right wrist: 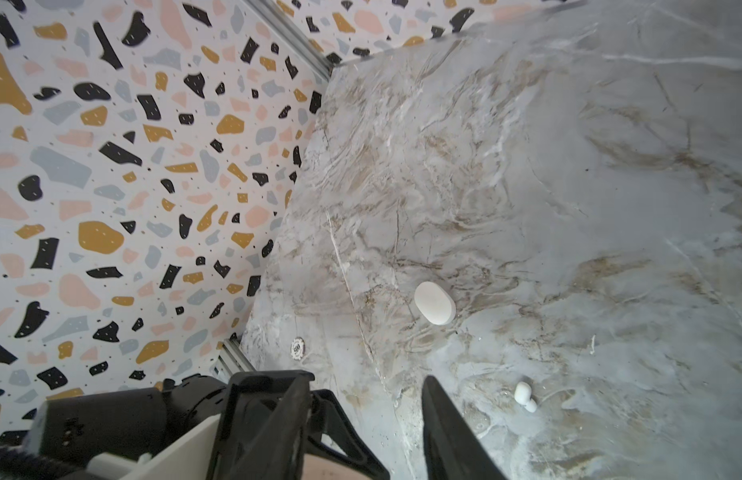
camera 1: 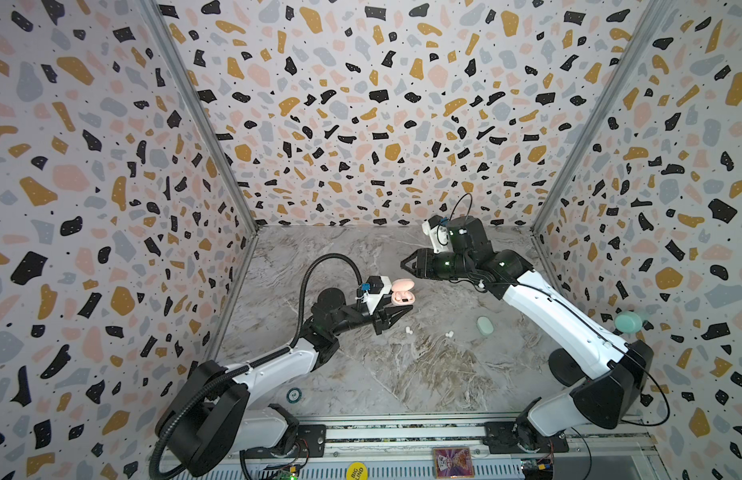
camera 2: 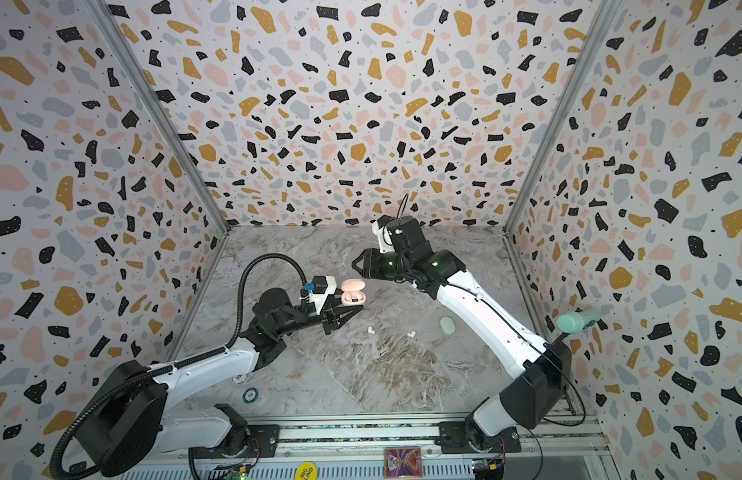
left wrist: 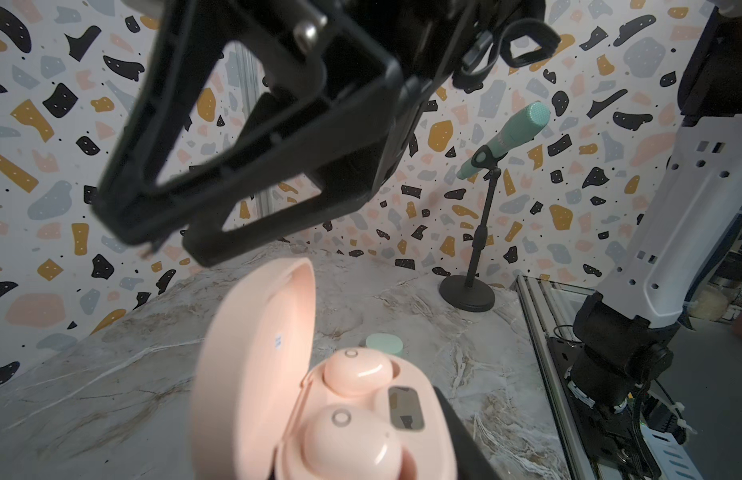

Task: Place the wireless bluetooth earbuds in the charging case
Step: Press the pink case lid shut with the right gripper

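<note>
The near middle of the marble table (camera 1: 423, 374) is bare, with lots of room to pass. Farther in lie the left white earbud (camera 1: 409, 330) and the right white earbud (camera 1: 449, 333), with a gap between the 2. The mint green case (camera 1: 485, 325) sits just right of them. The open pink case (camera 1: 401, 293) is boxed in. The left gripper (camera 1: 410, 308) is holding it up off the table, and the right gripper (camera 1: 402, 262) hangs close over it. A microphone stand (left wrist: 481, 216) blocks the right edge.

Both top views are looking steeply down over the whole grey marble-patterned tabletop (camera 1: 402, 374), each wrist camera viewing part closely, obliquely.
</note>
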Robot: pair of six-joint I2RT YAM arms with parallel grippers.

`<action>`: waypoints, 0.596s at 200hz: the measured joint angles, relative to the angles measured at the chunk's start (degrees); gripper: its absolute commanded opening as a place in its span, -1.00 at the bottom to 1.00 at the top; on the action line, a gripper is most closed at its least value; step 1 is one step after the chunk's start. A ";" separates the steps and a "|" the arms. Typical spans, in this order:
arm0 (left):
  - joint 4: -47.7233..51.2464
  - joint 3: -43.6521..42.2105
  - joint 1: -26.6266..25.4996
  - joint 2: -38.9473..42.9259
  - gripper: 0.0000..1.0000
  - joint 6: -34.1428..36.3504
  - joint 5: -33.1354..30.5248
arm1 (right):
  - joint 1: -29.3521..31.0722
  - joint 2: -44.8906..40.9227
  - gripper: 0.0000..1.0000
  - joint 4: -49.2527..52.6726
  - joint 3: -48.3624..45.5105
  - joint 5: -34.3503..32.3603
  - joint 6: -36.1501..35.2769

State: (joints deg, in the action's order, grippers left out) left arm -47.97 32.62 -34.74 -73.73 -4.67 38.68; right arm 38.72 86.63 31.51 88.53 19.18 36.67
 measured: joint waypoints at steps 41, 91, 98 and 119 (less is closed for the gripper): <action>0.02 0.00 0.00 0.00 -0.11 0.00 0.00 | 4.87 -2.78 -0.14 1.95 -1.84 -0.04 -0.74; -0.02 0.00 0.00 -0.33 -0.10 -0.02 0.00 | 7.76 -10.88 0.06 2.67 -8.24 -2.91 2.12; 0.02 0.00 0.00 -0.44 -0.10 -0.02 0.00 | 7.76 -10.73 0.18 2.84 -8.24 -3.56 2.43; 0.57 0.02 0.00 -0.79 -0.10 -0.02 -0.02 | 7.76 -9.29 0.46 4.85 -7.30 -6.10 2.49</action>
State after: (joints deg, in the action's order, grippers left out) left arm -47.40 32.64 -34.74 -74.52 -4.69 38.65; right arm 46.48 77.34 36.36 81.23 13.08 39.16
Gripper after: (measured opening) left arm 0.450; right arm 0.664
